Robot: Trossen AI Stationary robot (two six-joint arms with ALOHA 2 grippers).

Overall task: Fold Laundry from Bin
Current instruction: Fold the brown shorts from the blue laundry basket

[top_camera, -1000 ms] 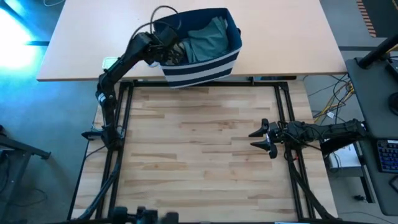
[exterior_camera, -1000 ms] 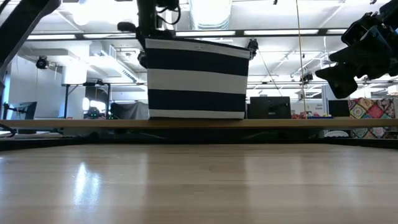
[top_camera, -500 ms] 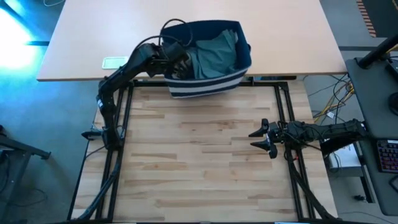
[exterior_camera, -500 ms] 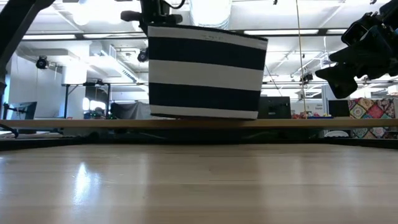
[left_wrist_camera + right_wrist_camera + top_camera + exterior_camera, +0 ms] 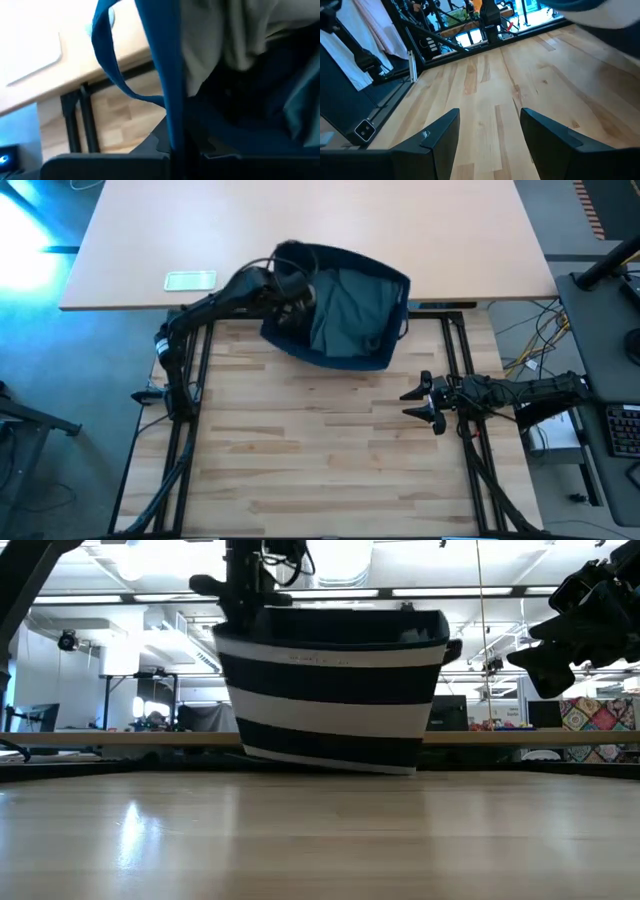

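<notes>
Navy bin rim clamped in left tool; right tool apart, well clear.

The high view is evenly lit from overhead, with soft, faint shadows under the bin and a strong cyan-blue glow on the floor at the far left corner. The low view looks into bright ceiling strip lights, which leave the bin's striped side in shade; a pale glare patch lies on the near wooden desk, whose nearest planks are out of focus. The left wrist view is heavily blurred, the navy fabric rim smeared and its colours shifted blue. The right wrist view is sharper, bright blue-white light coming from the room beyond, with lines bowed toward the edges.
</notes>
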